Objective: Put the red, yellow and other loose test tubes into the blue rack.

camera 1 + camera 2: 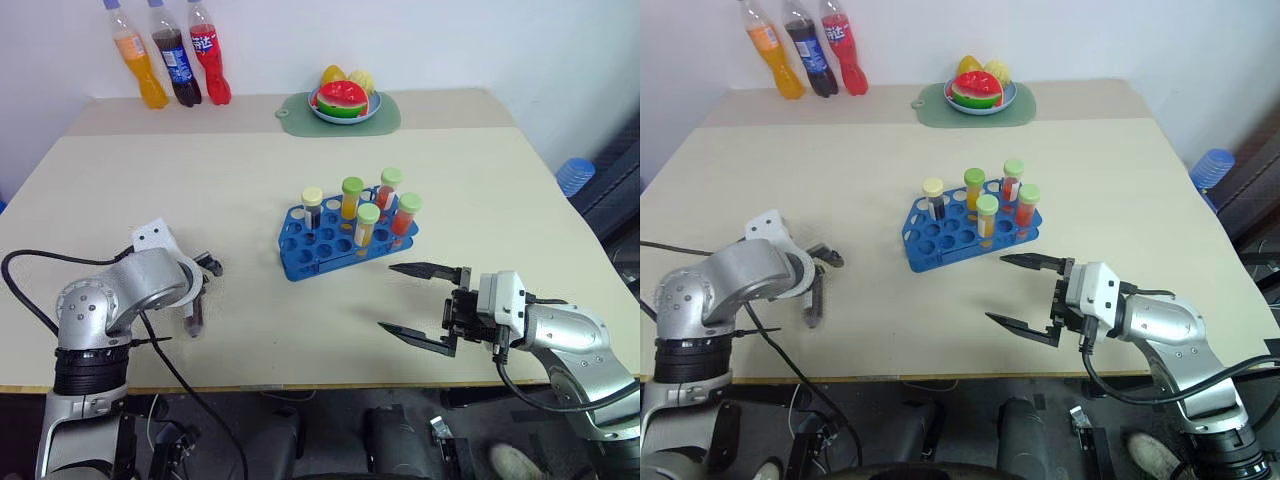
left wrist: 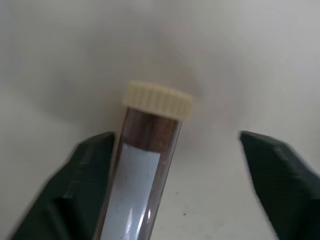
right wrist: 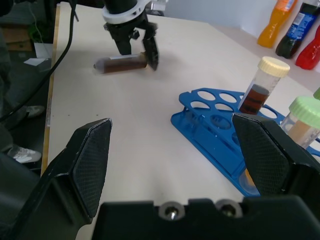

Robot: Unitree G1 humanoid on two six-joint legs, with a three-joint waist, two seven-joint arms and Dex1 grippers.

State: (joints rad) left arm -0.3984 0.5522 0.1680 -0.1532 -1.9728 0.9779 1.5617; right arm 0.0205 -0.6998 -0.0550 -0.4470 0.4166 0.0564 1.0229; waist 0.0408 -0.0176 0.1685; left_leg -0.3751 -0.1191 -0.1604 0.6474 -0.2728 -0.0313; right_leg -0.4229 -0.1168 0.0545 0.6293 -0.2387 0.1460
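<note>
Left tool [image 3: 136,45] straddles a lying brown tube [image 3: 120,64], fingers apart; blue rack [image 1: 300,255] holds five.

A pale beige table [image 1: 250,190] carries a blue rack [image 1: 320,247] of capped tubes near its middle and a dark-filled test tube [image 3: 122,64] lying flat toward the left front edge. Along the far edge — three soda bottles [image 1: 168,55] and a green mat [image 1: 338,119] under a plate of toy fruit [image 1: 344,101].

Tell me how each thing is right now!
Brown tube: lying flat on table, between left gripper's fingers.
Left gripper: fingers part open around tube.
Right gripper: wide open, empty.
Blue rack: upright, holding five capped tubes.
Soda bottles: standing, capped.
</note>
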